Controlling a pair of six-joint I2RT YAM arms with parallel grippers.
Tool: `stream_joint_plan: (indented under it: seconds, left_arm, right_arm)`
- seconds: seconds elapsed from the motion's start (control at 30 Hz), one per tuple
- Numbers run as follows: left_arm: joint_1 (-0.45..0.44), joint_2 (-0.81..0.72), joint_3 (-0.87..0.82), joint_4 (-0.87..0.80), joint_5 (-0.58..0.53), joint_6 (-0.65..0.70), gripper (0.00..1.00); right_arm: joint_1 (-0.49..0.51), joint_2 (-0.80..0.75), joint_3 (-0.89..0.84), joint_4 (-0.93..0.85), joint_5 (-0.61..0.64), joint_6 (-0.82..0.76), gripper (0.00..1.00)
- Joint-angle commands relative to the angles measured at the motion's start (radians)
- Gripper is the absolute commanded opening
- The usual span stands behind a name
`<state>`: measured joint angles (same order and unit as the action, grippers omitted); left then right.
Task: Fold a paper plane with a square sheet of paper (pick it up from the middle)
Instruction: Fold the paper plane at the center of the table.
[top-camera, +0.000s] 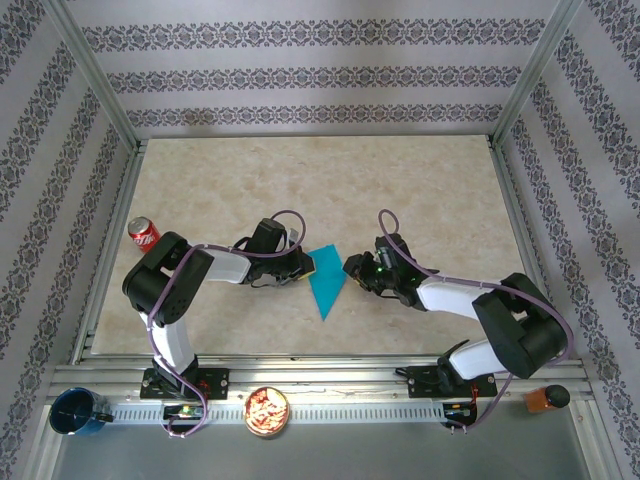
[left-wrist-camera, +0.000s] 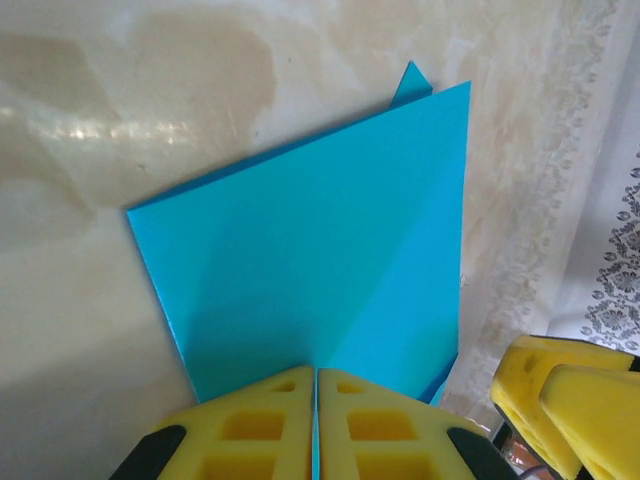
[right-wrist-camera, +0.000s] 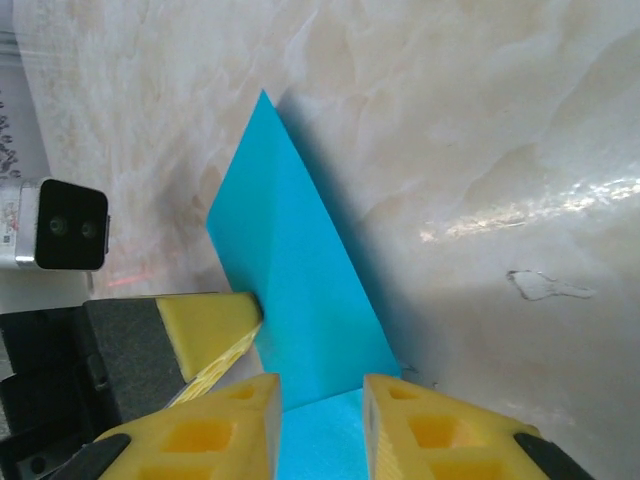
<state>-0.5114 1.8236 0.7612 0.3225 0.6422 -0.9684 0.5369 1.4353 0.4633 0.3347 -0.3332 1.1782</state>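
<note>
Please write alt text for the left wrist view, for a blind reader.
The left gripper, shut, pinches the near edge of a folded turquoise paper over a beige marbled table. The right gripper shows at lower right.

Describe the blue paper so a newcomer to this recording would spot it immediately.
On the marble-look tabletop, find the middle, between the left gripper and right gripper. The paper is a bright turquoise folded wedge tapering toward the near edge, unlike the dark blue cup.
</note>
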Motion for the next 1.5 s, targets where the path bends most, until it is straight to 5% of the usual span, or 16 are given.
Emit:
stream_joint_plan:
  seconds: [0.0,1.47]
  left_arm:
    - [-0.001,0.020,0.007,0.016,0.042,0.039,0.10]
    - [-0.001,0.016,0.004,-0.005,0.057,0.051,0.07]
  right_arm:
    - [-0.028,0.041,-0.006,0.054,-0.095,0.007,0.30]
    - [-0.104,0.120,0.038,0.060,-0.267,-0.093,0.41]
